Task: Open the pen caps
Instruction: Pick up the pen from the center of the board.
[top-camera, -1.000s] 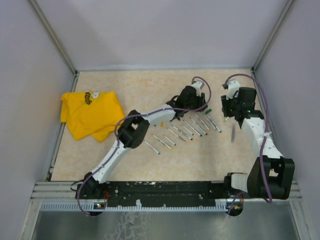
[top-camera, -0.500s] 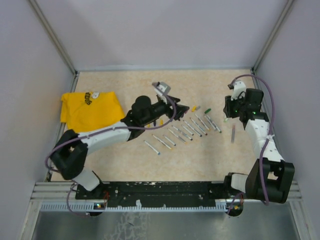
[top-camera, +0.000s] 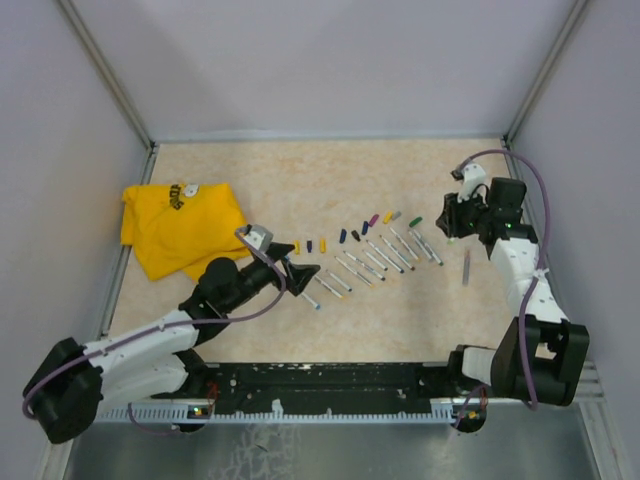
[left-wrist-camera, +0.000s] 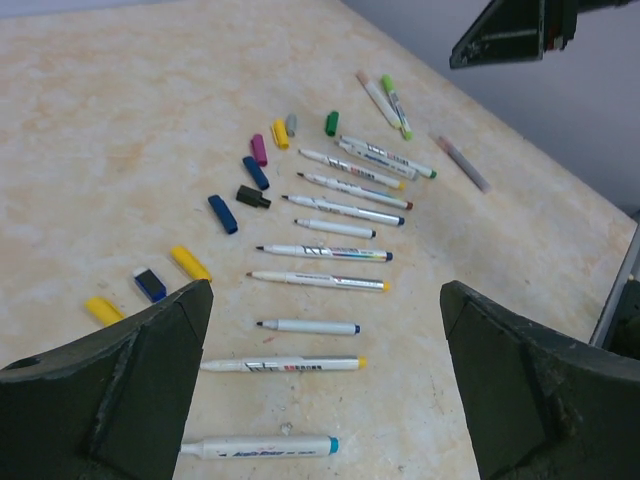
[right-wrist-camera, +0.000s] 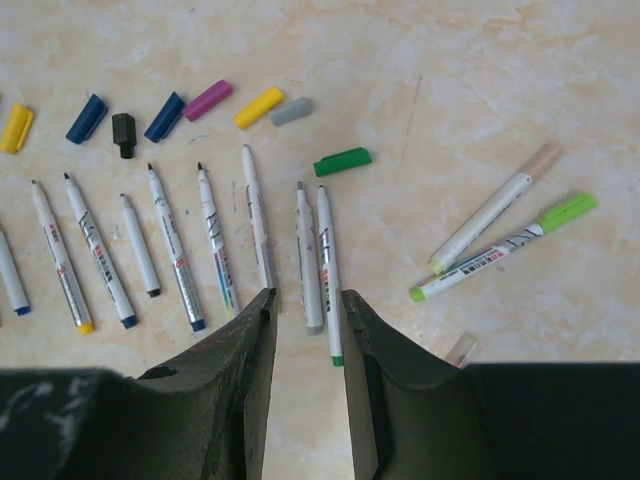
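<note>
Seen from the top external camera, a beige table (top-camera: 420, 170) carries a crumpled yellow cloth (top-camera: 180, 232) at its left. The pen caps (top-camera: 343, 236) are laid near the middle in a slanted line, rising from lower left to upper right, just beyond a matching row of uncapped pens (top-camera: 372, 262). A lone pen (top-camera: 466, 266) is set apart at the right. The left gripper (top-camera: 303, 271) is held well above the table at the near-left end of the rows, and the right gripper (top-camera: 446, 222) is placed just past their far-right end.

In the left wrist view, the left gripper's jaws are spread wide with nothing between them, and both rows are framed in the gap. The caps are strung along the left of the pens' tips, from a yellow cap (left-wrist-camera: 105, 308) nearest to a green cap (left-wrist-camera: 331, 123) farthest. The near caps are slanted down to the right in the picture, while the far ones are turned nearly upright.

In the right wrist view, the right gripper's jaws are parted only narrowly; nothing is gripped, and the table and two pen ends are seen through the gap. The caps are ranged across the upper left, most tilted up to the right. The green cap alone lies almost level, just beyond two pen tips. Two capped pens (right-wrist-camera: 490, 212) are slanted side by side at the right. A small clear object (right-wrist-camera: 460, 348) beside the right finger cannot be identified.
</note>
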